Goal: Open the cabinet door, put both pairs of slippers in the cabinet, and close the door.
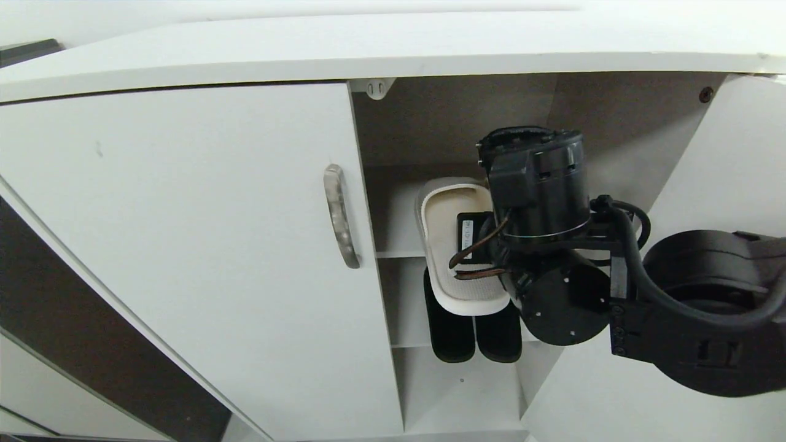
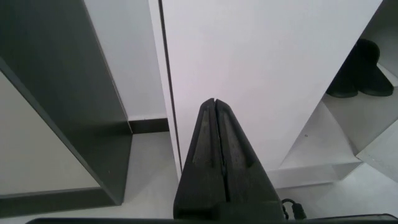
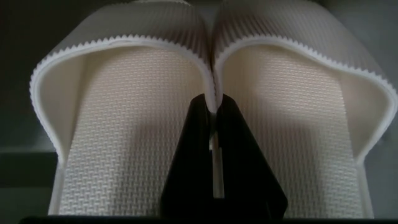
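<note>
Holding the white slippers (image 1: 451,245) inside the open cabinet (image 1: 393,46).

Pinching, with the right gripper (image 3: 214,112), the touching inner strap edges of that pair, clenched tight on both, side by side with uppers facing the wrist camera. Hanging at the level of the upper shelf (image 1: 399,253), just above the black slippers (image 1: 473,334) lying together on the shelf below; cannot tell whether resting on the upper shelf or not. Holding the left gripper (image 2: 214,102) pressed closed on nothing, low before the closed left door (image 1: 184,258) with its metal handle (image 1: 341,215). Leaving the right door (image 1: 731,172) swung open beside the right arm.
</note>
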